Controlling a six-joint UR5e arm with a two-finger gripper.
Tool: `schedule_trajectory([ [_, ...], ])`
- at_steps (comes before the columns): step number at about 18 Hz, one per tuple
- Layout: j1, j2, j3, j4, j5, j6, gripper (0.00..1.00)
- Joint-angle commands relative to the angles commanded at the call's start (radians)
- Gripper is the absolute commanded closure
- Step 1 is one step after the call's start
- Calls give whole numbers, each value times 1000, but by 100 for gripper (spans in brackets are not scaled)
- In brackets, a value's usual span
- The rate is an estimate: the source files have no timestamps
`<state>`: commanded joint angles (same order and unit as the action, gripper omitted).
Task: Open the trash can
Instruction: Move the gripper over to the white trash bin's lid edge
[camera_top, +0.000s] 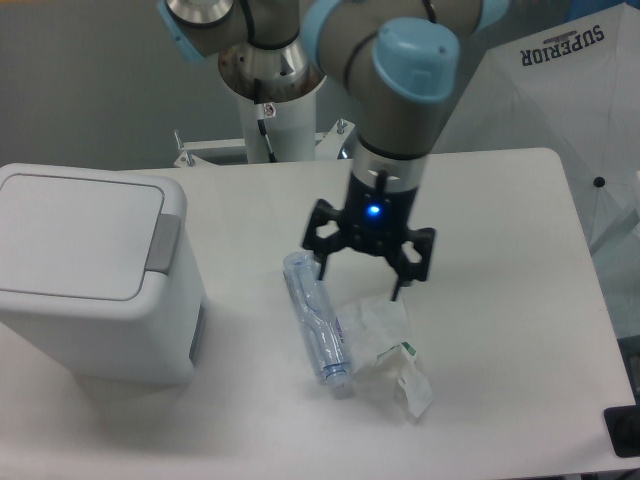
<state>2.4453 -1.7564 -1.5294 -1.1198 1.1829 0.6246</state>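
One trash can (85, 270), lid shut | one bottle (317, 320) | one wrapper (385, 345) | gripper (360, 275) pointing down above bottle, fingers spread.

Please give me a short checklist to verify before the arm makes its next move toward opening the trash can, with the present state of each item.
1. Lid of the trash can closed, so it needs opening: ok.
2. Grey push tab visible and unblocked: ok.
3. Gripper open and holding nothing: ok.
4. Gripper at the tab: not ok; it hangs to the can's right, above the plastic bottle and crumpled wrapper.
5. Table between gripper and can free of obstacles: ok.
6. Gripper's height above the bottle: cannot tell.
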Motion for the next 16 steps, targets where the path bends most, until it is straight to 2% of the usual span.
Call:
schedule_trajectory([
  [2,-26,34,-8,2,-14,-48,0],
  [7,-60,61,-25,0,-69,-88,0],
  [16,-100,71,-25,2,-103,-200,0],
])
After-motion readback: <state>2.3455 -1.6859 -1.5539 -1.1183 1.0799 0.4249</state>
